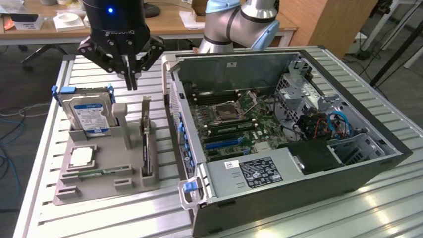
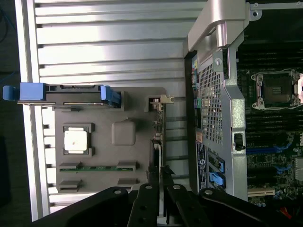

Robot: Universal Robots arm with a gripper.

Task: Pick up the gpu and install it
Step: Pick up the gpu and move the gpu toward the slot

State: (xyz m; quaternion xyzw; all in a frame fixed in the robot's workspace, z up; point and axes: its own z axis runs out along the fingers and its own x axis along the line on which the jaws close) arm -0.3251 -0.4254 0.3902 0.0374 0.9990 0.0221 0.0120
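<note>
Black gpu (image 1: 146, 135) x1, hdd (image 1: 89, 115) x1, RAM (image 1: 99, 173) x1 on rack (image 1: 92, 191); tool (image 1: 131, 84) closed.

ROBOTIQ lettering stood upright on the gripper (image 1: 131, 83), print on the hard drive (image 1: 89, 115) label and the computer case (image 1: 290, 201) sticker (image 1: 261, 171) was too small to read

Premises are identified as a robotics laboratory or test workshop. A ribbed aluminium worktop (image 1: 370, 208) is fitted, on which an opened computer case (image 1: 297, 203) with an exposed motherboard (image 1: 231, 116) is placed. Beside it a grey moulded fixture (image 1: 99, 186) is set out, with loose computer parts stood in its slots. An industrial robot arm (image 1: 238, 22) is seen behind the case, near the worktop's far edge, and its black end effector (image 1: 130, 85) is positioned above the fixture. Cluttered wooden desks (image 1: 165, 22) are noted behind, and cables (image 1: 10, 119) are seen on the floor.
</note>
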